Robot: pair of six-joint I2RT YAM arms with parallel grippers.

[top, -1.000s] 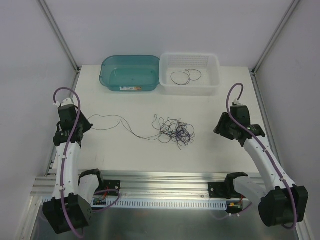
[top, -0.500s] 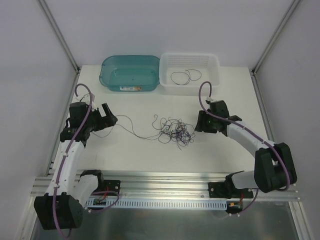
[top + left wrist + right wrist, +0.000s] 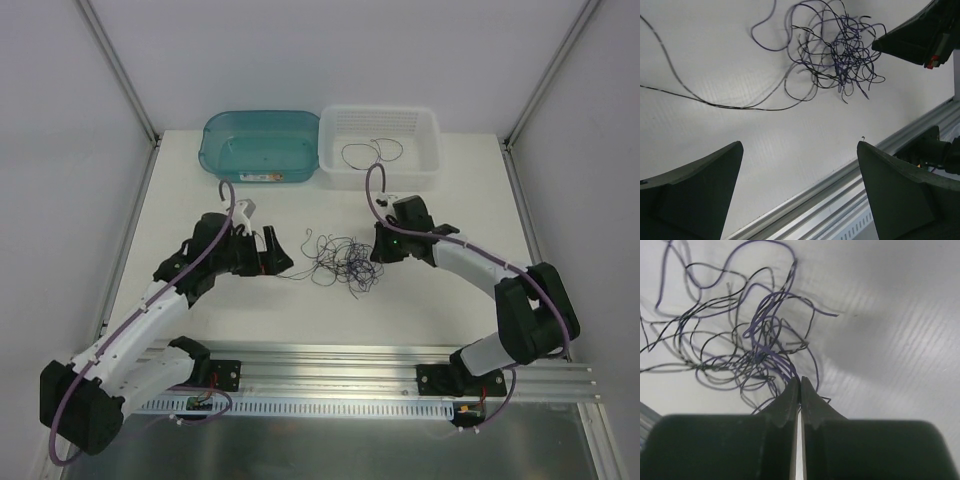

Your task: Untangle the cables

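Note:
The cables (image 3: 345,262) lie as a loose tangle of thin black and purple wires in the middle of the white table. One long strand (image 3: 715,100) trails off to the left. My left gripper (image 3: 278,262) hovers just left of the tangle, wide open with nothing between its fingers (image 3: 799,145). In the left wrist view the cables (image 3: 840,50) lie ahead of it. My right gripper (image 3: 378,250) sits at the tangle's right edge. Its jaws are pressed together (image 3: 800,379), and purple strands of the cables (image 3: 755,345) run into their tips.
A teal bin (image 3: 260,145) and a white basket (image 3: 425,160) stand side by side at the back. A wire loop (image 3: 365,152) lies in the basket. An aluminium rail (image 3: 330,360) runs along the table's near edge.
Both arms have swung in from the table's sides to the tangle. The left gripper has opened wide. The right gripper has closed at the tangle's right edge.

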